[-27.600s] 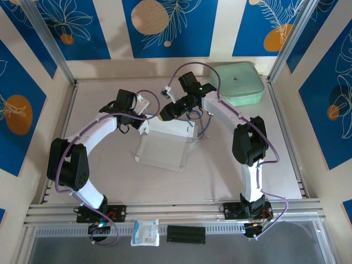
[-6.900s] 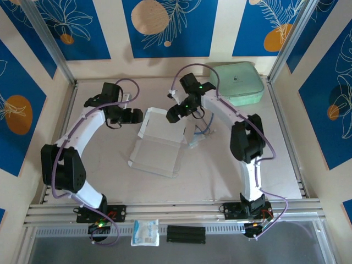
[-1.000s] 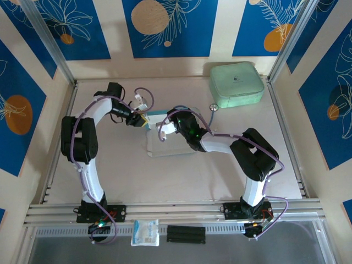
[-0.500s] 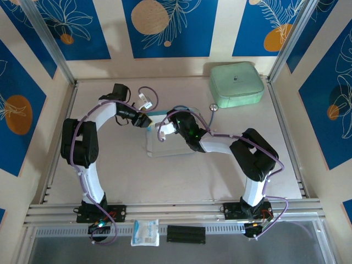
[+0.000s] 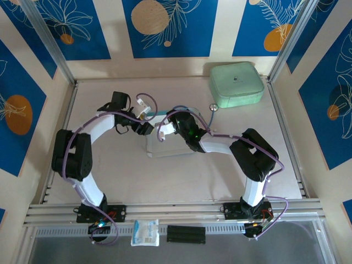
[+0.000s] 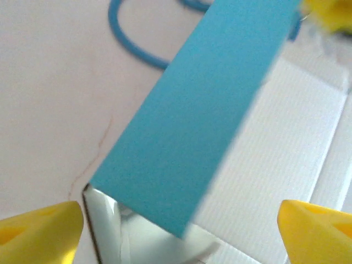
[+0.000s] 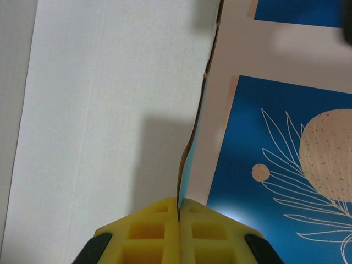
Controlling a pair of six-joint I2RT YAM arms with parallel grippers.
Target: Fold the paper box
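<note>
Looking down from the top camera, I see the box (image 5: 175, 144) lying mid-counter between the two arms, grey-white side up. Its edges sit roughly square to the counter (image 5: 110, 176), and its longer side runs left to right as far as I can judge. One flap (image 5: 157, 114) stands up at the far left edge, showing its blue face. On the left wrist feed it crosses as a long blue strip from lower left to upper right, with the white ribbed inside beside it. My left claw (image 5: 146, 127) sits at the box's left edge with its yellow fingers (image 6: 38, 231) spread wide, holding nothing. My right claw (image 7: 179, 212) is pinched on a thin raised card edge of the box, with the white side to its left. The counter is pale and matt. A mint case (image 5: 236, 83) sits in the far right corner and a packet (image 5: 145, 232) on the near rail. The walls (image 5: 165, 22) carry blue panels with leaf prints and orange discs.
</note>
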